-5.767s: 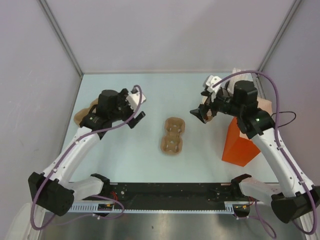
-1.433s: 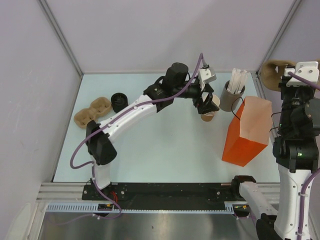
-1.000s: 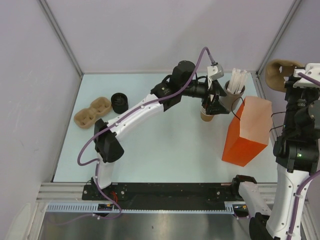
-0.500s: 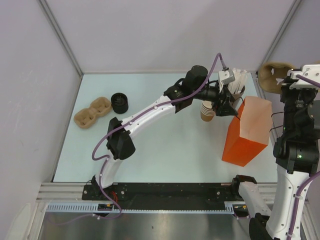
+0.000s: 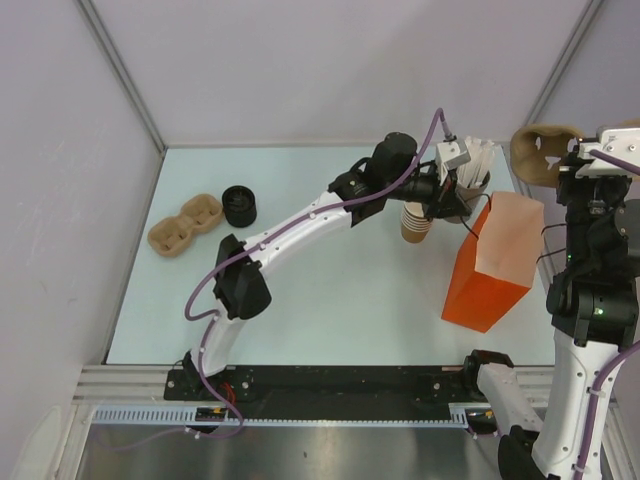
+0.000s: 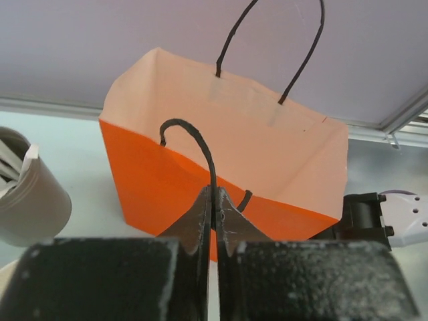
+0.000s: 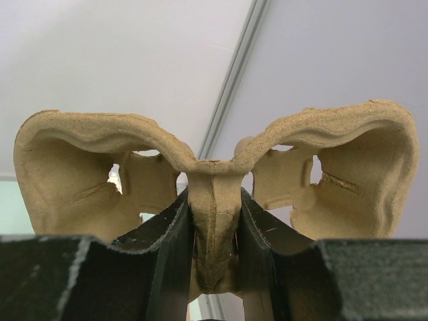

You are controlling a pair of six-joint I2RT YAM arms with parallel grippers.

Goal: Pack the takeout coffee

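The takeout coffee itself is out of view. A stack of tan cups (image 5: 415,222) stands at the back right, and a round black lid (image 5: 238,205) sits at the back left. My left gripper (image 5: 460,210) (image 6: 214,200) reaches past the cups and is shut on the near black cord handle (image 6: 194,134) of the upright orange paper bag (image 5: 492,262) (image 6: 221,154), whose mouth stands open. My right gripper (image 5: 572,165) (image 7: 215,221) is raised at the far right, shut on the middle ridge of a brown pulp cup carrier (image 5: 540,153) (image 7: 87,160).
A grey cylinder of white sticks (image 5: 468,178) (image 6: 30,200) stands right behind the cups and the bag. A second pulp carrier (image 5: 183,225) lies at the left edge of the table. The cell's walls and frame posts close in the back and sides.
My left gripper moved right from the centre-left of the table to the bag and shut on its handle. The carrier in my right gripper was lifted from the middle of the table and carried right.
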